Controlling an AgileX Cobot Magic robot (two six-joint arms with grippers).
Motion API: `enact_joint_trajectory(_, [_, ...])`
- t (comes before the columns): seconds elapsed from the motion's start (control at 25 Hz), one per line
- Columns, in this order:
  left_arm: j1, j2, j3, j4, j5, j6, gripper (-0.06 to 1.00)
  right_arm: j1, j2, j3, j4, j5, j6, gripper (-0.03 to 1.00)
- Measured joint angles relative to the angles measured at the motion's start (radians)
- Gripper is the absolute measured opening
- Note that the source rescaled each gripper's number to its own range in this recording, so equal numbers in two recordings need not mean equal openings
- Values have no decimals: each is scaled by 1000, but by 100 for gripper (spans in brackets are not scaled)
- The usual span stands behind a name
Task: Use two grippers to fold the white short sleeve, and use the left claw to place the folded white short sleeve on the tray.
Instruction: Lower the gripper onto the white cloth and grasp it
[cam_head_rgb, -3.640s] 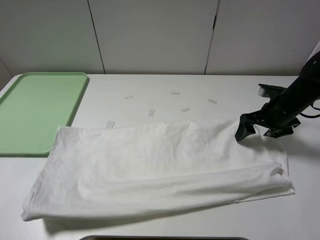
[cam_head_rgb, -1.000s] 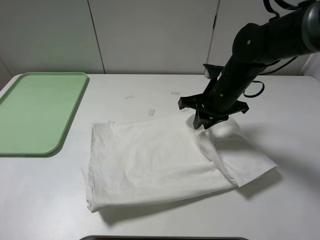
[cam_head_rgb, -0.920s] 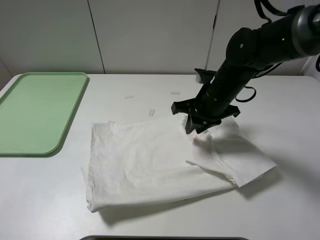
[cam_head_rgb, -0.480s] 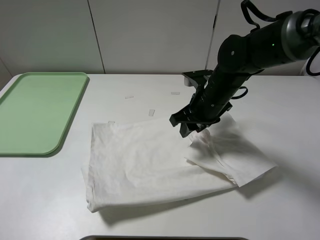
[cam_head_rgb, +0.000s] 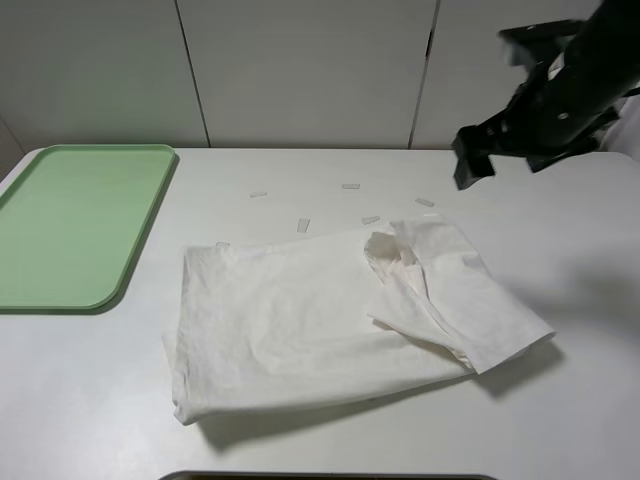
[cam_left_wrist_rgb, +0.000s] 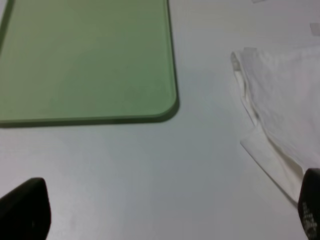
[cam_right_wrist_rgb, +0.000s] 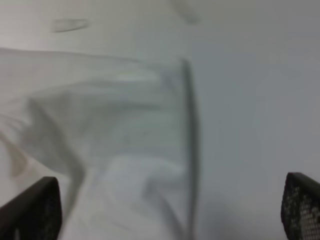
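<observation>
2 grippers spread wide: my right gripper (cam_head_rgb: 510, 150) hovers 2 o'clock of the white short sleeve (cam_head_rgb: 300, 320), my left gripper (cam_left_wrist_rgb: 167, 212) near the tray (cam_left_wrist_rgb: 90, 60).

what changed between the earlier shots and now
The right gripper carried the right end of the white short sleeve leftward over its middle. It then let go and lifted away to the upper right of the exterior view, where it is now open. The shirt's left end was also dragged to the right, so it lies shorter. The tray and the tape strips stayed put.
</observation>
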Motion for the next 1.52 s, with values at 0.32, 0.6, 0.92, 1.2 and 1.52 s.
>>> enact_joint_trajectory(0.32, [0,0,0,0,0,0,100,-207,-345,52,3,136,10,98])
enact_joint_trajectory(0.6, [0,0,0,0,0,0,100,-347,-737,196,68,197,10,98])
enact_joint_trajectory(0.92, [0,0,0,0,0,0,100,-353,-1158,227,70,276,-61,100])
enact_joint_trajectory(1.2, [0,0,0,0,0,0,100,-326,-1347,228,62,282,-113,100])
enact_joint_trajectory(1.52, [0,0,0,0,-1,0,100,-214,-1559,329,44,317,-59,100])
